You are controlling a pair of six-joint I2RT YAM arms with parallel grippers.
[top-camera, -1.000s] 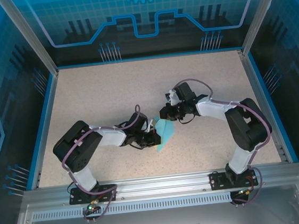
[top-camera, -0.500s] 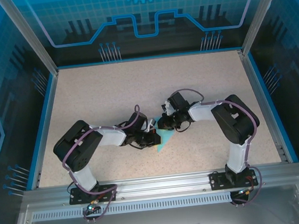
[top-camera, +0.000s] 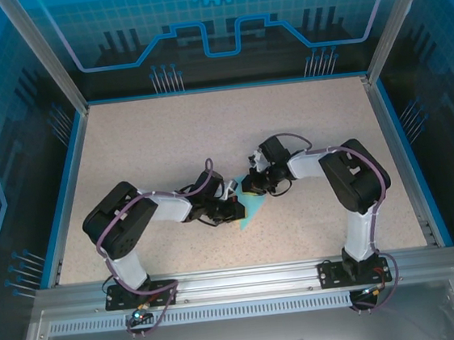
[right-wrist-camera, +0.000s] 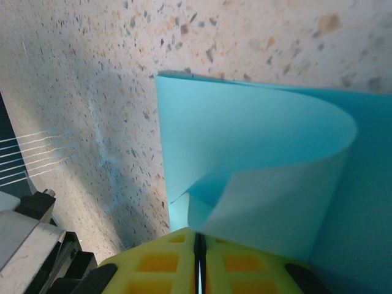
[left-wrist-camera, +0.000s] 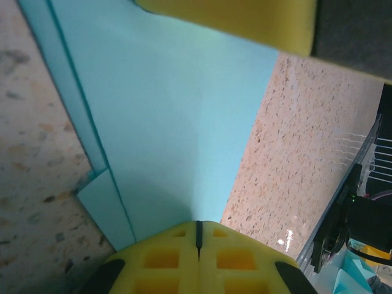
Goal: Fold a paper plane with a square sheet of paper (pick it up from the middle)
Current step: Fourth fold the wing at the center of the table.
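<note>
The square sheet of paper (top-camera: 249, 211) is light blue and partly folded, lying at the table's middle between the two grippers. My left gripper (top-camera: 233, 208) is shut, its yellow tips (left-wrist-camera: 197, 229) down on the flat folded layers of the paper (left-wrist-camera: 171, 122). My right gripper (top-camera: 251, 186) is close on the far side, slightly open at a flap of the paper (right-wrist-camera: 257, 141) that curls up and over from the sheet. One yellow finger of the right gripper (left-wrist-camera: 233, 18) hangs over the paper in the left wrist view. No paper plane shape can be made out.
The speckled beige table (top-camera: 167, 144) has a blue raised rim (top-camera: 70, 186) on three sides and an aluminium rail (top-camera: 238, 278) along the front, where both arm bases are bolted. Blue glass walls stand behind and beside the table.
My right gripper has moved down and a little nearer, toward the left gripper, carrying the paper flap over. Less blue paper shows from above. The left gripper has stayed put.
</note>
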